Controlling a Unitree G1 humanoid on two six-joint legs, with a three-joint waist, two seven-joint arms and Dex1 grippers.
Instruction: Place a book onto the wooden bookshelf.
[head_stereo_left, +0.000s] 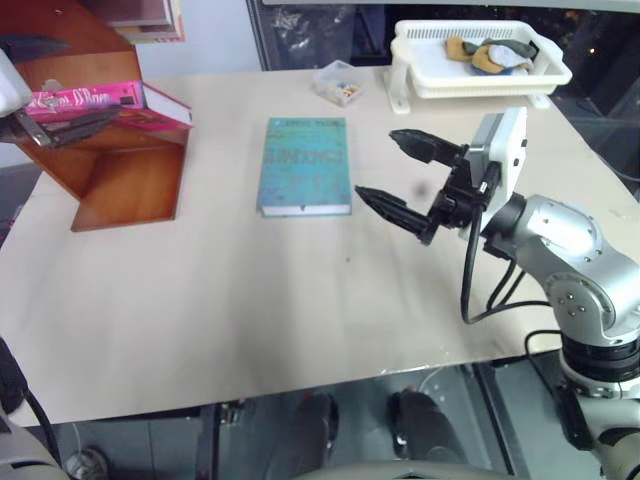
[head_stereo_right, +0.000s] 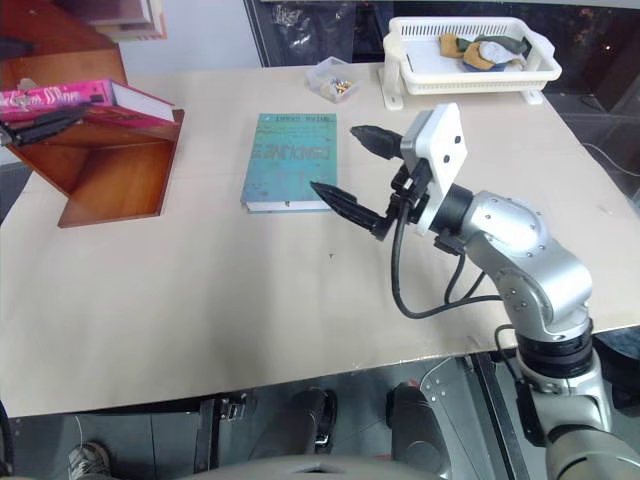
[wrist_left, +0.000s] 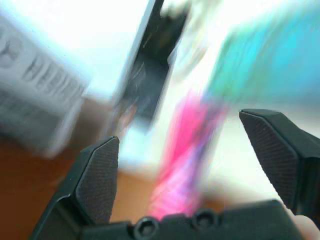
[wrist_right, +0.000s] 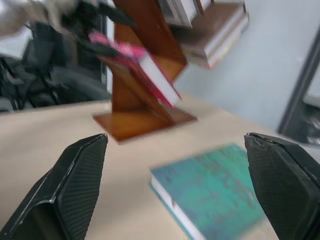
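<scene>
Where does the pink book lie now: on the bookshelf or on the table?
On the bookshelf: the pink book rests on a wooden bookshelf board.

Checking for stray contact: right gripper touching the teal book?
Apart. Right wrist view shows the right gripper open above the teal book, fingers clear of its cover.

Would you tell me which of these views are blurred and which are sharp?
Left wrist view: heavy smear, the pink book and the teal book mere streaks, while the left gripper itself stays crisp. Right wrist view: mild blur on the teal book and on the bookshelf. Both eye views: sharp, with only soft shadows on the table.
</scene>
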